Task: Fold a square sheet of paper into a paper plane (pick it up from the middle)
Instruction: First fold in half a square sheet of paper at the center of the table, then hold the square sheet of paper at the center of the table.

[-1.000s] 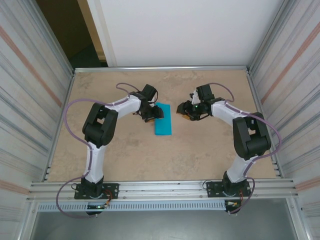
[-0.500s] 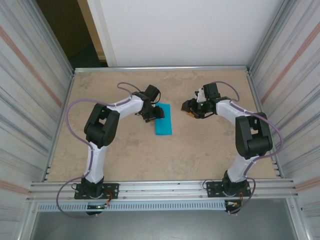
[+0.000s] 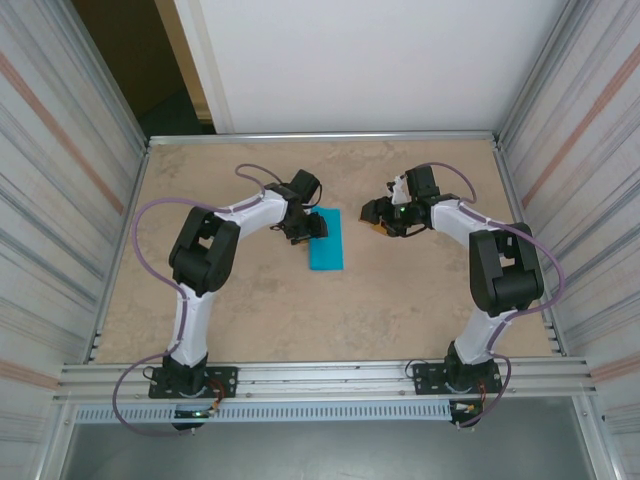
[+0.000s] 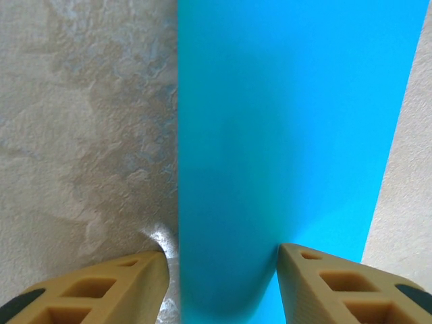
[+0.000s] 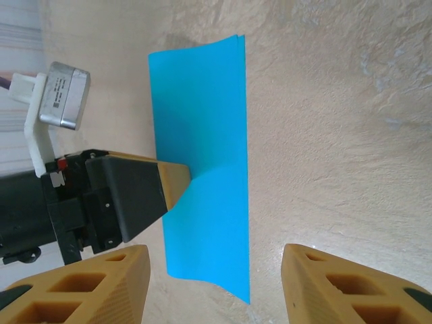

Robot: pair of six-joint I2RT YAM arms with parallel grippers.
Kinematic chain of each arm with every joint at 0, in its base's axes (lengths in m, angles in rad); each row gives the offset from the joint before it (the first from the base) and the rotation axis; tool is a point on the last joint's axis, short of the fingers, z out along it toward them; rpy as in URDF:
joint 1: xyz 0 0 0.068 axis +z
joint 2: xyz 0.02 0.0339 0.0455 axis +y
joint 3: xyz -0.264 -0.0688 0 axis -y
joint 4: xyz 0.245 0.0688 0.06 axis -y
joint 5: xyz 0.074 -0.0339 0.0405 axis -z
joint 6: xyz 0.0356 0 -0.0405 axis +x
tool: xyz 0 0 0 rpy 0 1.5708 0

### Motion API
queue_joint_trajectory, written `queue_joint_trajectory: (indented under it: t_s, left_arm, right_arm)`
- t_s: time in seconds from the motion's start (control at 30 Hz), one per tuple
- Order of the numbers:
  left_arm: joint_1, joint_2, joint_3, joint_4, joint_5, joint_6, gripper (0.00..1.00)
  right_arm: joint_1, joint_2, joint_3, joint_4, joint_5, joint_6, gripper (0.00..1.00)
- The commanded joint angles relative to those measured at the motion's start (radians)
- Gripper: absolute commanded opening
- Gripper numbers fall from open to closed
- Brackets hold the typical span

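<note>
- The square sheet of paper [image 3: 326,240], folded to a narrow rectangle, lies flat near the middle of the table [image 3: 250,310]
- The left gripper [image 4: 219,260] stands released, one finger on bare table and the other on the paper, straddling its long left edge
- The right gripper [image 5: 216,253] hangs spread wide and empty, just beside the sheet's far side
- Risk: closing here would likely pinch only the rounded edge, so the layers could slide apart and skew the crease
- Risk: thin paper may drag across the table under the pressing finger, since nothing pins the other side
</note>
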Motion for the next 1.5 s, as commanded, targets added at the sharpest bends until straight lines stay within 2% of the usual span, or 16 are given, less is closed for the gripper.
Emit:
queue_joint_trajectory:
  t_s: [0.0, 0.6, 1.47]
  left_arm:
    - [-0.016, 0.185, -0.090, -0.158, -0.051, 0.039, 0.51]
    - [-0.019, 0.233, -0.029, -0.197, -0.037, 0.016, 0.50]
    - [-0.019, 0.270, -0.009, -0.180, -0.044, 0.017, 0.52]
  right_arm:
    - [0.008, 0.001, -0.013, 0.008, -0.012, 0.006, 0.53]
    - [0.009, 0.084, 0.054, -0.031, -0.004, -0.010, 0.51]
    - [0.010, 0.084, 0.033, -0.018, -0.001, -0.019, 0.52]
